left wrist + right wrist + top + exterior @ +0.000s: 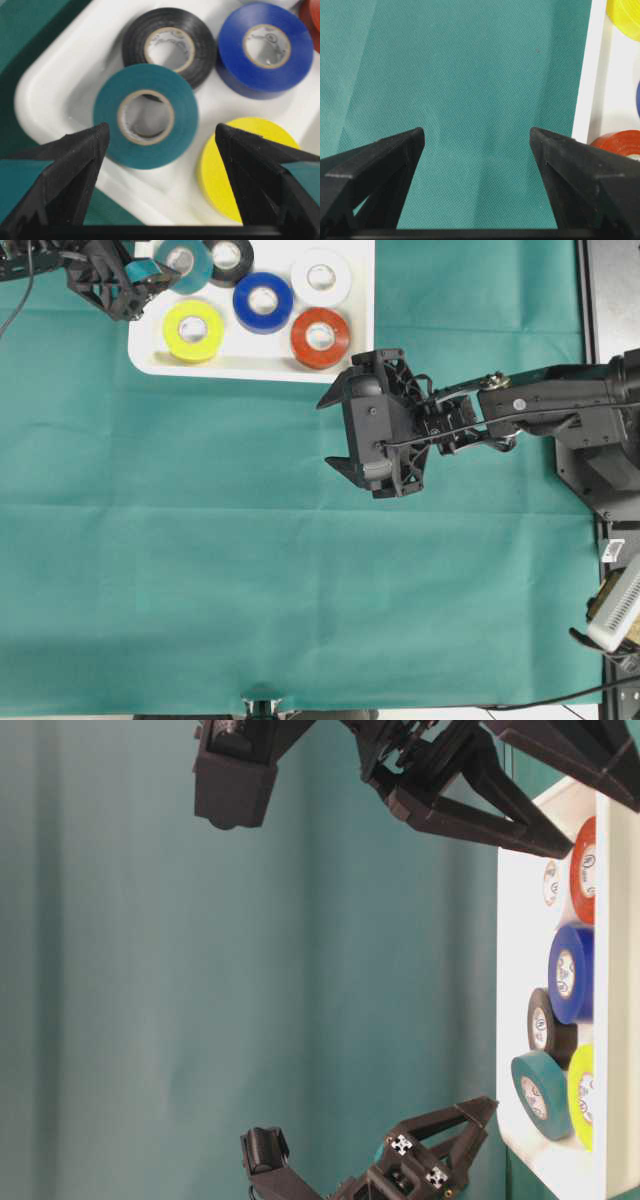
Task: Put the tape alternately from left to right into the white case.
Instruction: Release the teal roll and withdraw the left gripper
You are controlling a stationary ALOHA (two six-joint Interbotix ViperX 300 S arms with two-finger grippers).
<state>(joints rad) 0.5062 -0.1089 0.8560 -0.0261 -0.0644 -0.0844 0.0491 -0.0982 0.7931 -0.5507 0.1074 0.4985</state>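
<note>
While both arms hang over the green cloth (200,570), you've got all six rolls sitting in the white case (255,366) at the far edge of the table in the overhead view. Far row, left to right: teal roll (184,264), black roll (229,258), white roll (321,277). Near row: yellow roll (193,330), then blue roll (263,302) set a bit farther back, then red roll (320,337). Teal leans on black: your left wrist view shows the teal roll overlapping the black one's rim, with yellow just beside it and blue touching black. Left gripper (159,135) is spread wide, empty, fingers either side of the teal roll but not touching it; it sits over the case's far-left corner. In the overhead view the left gripper (150,275) partly covers that corner. Right gripper (335,430) is also spread, holding nothing, parked over bare cloth just near of the case and to the right of its middle. From the right wrist view you see only cloth between the fingers (380,160), with the case rim, a bit of red and a bit of yellow at the right edge. Nothing lies on the cloth outside the case.
</note>
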